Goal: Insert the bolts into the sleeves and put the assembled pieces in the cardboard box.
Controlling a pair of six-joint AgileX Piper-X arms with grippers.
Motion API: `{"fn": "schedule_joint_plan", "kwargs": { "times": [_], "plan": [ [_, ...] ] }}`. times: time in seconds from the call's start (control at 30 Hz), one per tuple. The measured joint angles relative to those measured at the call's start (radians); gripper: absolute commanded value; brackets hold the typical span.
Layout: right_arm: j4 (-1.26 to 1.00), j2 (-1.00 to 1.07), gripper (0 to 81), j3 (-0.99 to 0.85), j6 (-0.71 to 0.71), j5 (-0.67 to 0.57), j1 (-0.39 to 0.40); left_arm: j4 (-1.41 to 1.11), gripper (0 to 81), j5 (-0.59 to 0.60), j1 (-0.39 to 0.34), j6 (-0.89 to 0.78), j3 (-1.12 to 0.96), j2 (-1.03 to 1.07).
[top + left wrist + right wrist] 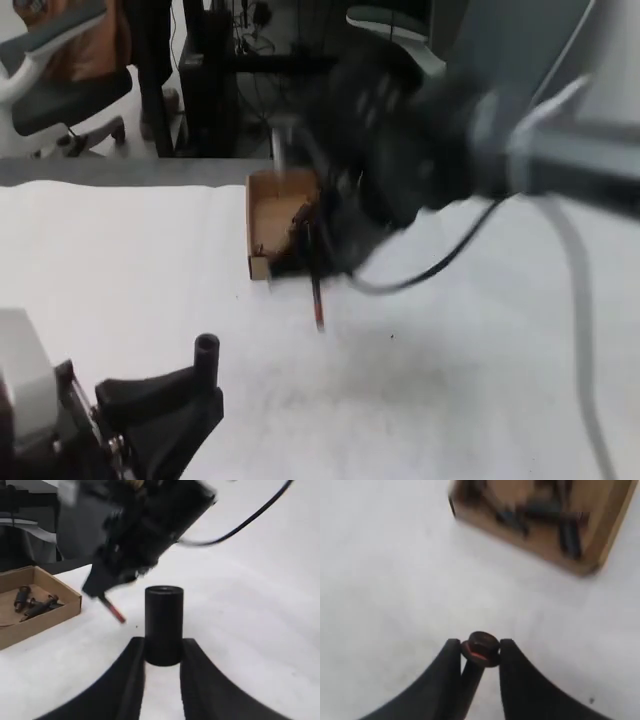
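My left fingers [136, 655] clench the sleeve [163, 622] upright. Farther out, my right fingers [453, 655] grasp a bolt [480, 649], tip down, just before the cardboard box [55, 592]. I'd centre the tip over the bore, then lower straight. The left wrist view shows that open bore; the high view does too.

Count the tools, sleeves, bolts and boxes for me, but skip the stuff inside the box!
Tools: 2, the left tool and the right tool
Sleeves: 1, the sleeve in the left tool
Bolts: 1, the bolt in the right tool
Boxes: 1, the cardboard box
Total: 5
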Motion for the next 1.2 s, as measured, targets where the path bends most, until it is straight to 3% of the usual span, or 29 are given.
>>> {"fn": "schedule_joint_plan", "kwargs": {
  "times": [0.23, 0.53, 0.87, 1.2],
  "plan": [
    [-0.417, -0.315, 0.6, 0.182, -0.035, 0.017, 0.106, -0.276, 1.8, -0.084, 0.0, -0.112, 0.148, 0.09],
    [-0.765, -0.355, 0.6, 0.483, 0.053, 0.088, 0.242, -0.614, 1.8, -0.025, 0.0, -0.114, 0.15, 0.374],
    [-0.799, -0.452, 0.6, 0.533, 0.003, 0.186, 0.277, -0.874, 1.8, 0.01, 0.0, -0.129, 0.15, 0.733],
    [-0.784, -0.463, 0.6, 0.568, -0.042, 0.195, 0.277, -1.0, 1.8, 0.025, 0.0, -0.23, 0.14, 0.784]
  ]
}}
